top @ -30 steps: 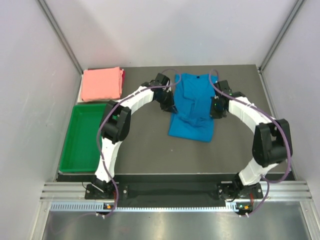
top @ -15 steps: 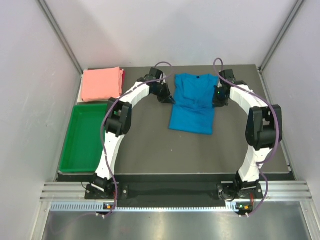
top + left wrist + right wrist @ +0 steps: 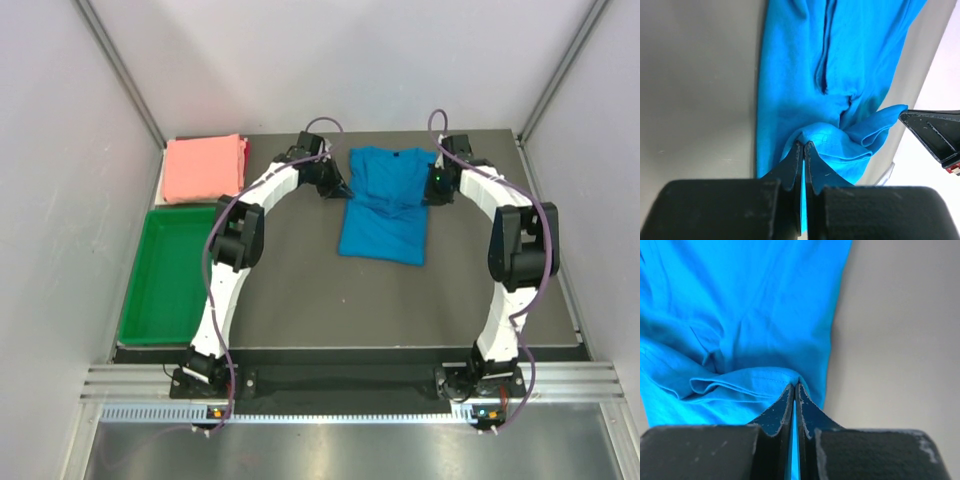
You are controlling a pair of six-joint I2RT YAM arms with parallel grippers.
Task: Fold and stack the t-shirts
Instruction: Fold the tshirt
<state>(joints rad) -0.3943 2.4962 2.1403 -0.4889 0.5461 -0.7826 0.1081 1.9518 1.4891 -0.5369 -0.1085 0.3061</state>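
The bright blue t-shirt (image 3: pixel 385 205) lies at the back middle of the table, its near end doubled over toward the far end. My left gripper (image 3: pixel 343 188) is shut on the shirt's left edge, and blue cloth (image 3: pixel 825 145) bunches up at its tips (image 3: pixel 804 144). My right gripper (image 3: pixel 432 190) is shut on the right edge, pinching a hemmed fold (image 3: pixel 740 382) between its tips (image 3: pixel 794 386). The salmon pink t-shirt (image 3: pixel 205 167) rests folded at the back left corner, touched by neither gripper.
A green plastic tray (image 3: pixel 168 272) sits along the left side, just in front of the pink shirt. White walls with metal rails enclose the table on three sides. Both arms arch inward from their bases at the near edge.
Both grippers have carried the blue shirt's edges toward the back of the table, pulling the cloth flatter and shifting it slightly away from me.
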